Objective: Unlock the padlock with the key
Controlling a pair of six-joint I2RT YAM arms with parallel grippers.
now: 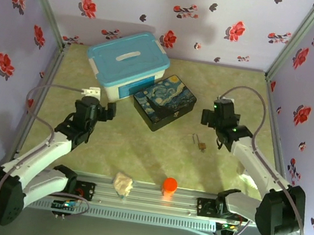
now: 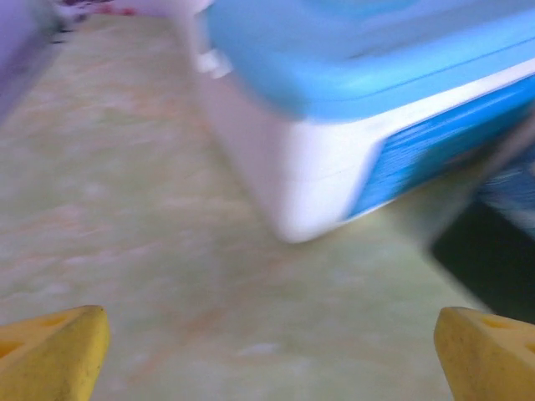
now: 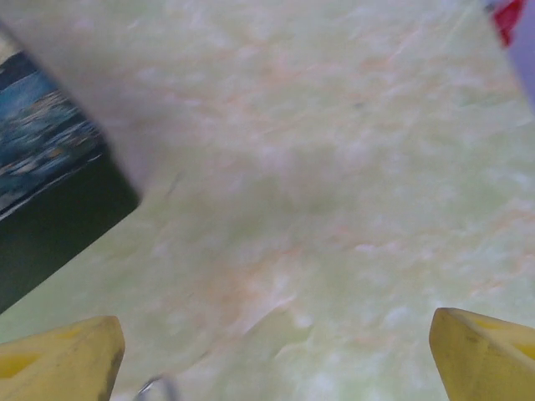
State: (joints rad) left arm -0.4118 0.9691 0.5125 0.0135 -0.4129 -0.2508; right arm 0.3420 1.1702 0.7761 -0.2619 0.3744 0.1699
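The tiny brass padlock (image 1: pixel 202 145) lies on the green table right of the painted tin, its thin silver shackle pointing away from me. The key is too small to tell apart from it. My right gripper (image 1: pixel 210 115) hovers just beyond the padlock. In its wrist view the right gripper (image 3: pixel 272 359) is open, yellow fingertips (image 3: pixel 481 351) wide apart over bare table, and a thin silver loop (image 3: pixel 157 388) peeks in at the bottom edge. My left gripper (image 1: pixel 112 111) sits near the blue-lidded box. The left gripper (image 2: pixel 267 359) is open too, with nothing between its fingers.
A white box with a blue lid (image 1: pixel 128 63) (image 2: pixel 351 100) stands at the back left. The painted tin box (image 1: pixel 164 101) (image 3: pixel 42 184) stands beside it. An orange cylinder (image 1: pixel 169 185) and a beige lump (image 1: pixel 123 183) rest at the near rail.
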